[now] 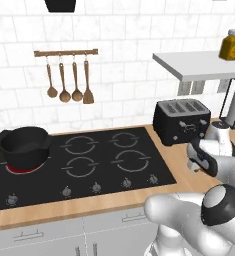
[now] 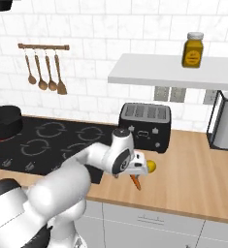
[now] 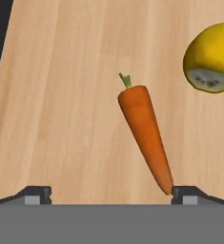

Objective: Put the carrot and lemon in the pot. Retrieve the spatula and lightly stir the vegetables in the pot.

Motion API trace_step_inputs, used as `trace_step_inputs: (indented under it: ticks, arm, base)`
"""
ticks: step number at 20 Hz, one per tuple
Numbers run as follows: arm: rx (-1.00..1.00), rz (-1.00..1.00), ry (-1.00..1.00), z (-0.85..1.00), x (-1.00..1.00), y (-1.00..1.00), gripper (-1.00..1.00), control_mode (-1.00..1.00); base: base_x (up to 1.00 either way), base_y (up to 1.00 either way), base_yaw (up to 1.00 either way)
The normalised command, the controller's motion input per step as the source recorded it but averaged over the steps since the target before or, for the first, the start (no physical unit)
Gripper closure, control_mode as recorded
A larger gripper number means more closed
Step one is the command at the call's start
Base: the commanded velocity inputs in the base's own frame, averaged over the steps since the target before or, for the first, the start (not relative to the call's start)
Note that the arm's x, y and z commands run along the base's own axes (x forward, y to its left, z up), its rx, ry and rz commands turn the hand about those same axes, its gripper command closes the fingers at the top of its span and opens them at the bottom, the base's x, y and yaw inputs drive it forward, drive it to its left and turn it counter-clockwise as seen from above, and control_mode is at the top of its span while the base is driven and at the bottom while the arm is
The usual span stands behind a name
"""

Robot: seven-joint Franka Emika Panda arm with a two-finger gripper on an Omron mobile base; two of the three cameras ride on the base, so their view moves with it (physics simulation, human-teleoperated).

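Counter: light wood, visible grain, matt. Carrot: smooth orange skin, soft sheen, small green stub. Lemon: yellow, slightly dimpled rind, pale rough patch at one end. Pot: black, matt. Cooktop: black, glossy, glass-like. Toaster: black body, semi-gloss. Hanging utensils: brown wood. Wall tiles: white, smooth. Tool tips: dark, matt.

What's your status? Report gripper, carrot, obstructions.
Gripper open, low over the counter. Carrot lying ahead of the fingertips, not gripped. Lemon beside it, apart. Pot on the stove.
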Motion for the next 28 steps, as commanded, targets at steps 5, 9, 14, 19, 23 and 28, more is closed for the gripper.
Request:
trace_step_inputs:
  ticks: [5, 9, 14, 19, 23, 28]
  arm:
    - [0.04, 0.02, 0.01, -0.23, 0.27, -0.17, -1.00, -1.00]
    - [0.00, 0.01, 0.03, -0.32, 0.21, -0.12, -1.00, -1.00]
    - [0.00, 0.00, 0.04, -0.27, 0.23, -0.09, -1.00, -1.00]
    - [0.02, 0.00, 0.04, -0.16, 0.20, -0.11, -1.00, -1.00]
    - [0.00, 0.00, 0.01, -0.18, 0.19, -0.05, -1.00, -1.00]
    - [0.00, 0.00, 0.00, -0.08, 0.08, 0.00, 1.00, -1.00]
  base:
    - [0.00, 0.00, 0.00]
    - [0.00, 0.00, 0.00]
    - [0.00, 0.00, 0.00]
    - [0.00, 0.00, 0.00]
    - [0.00, 0.00, 0.00]
    - [0.00, 0.00, 0.00]
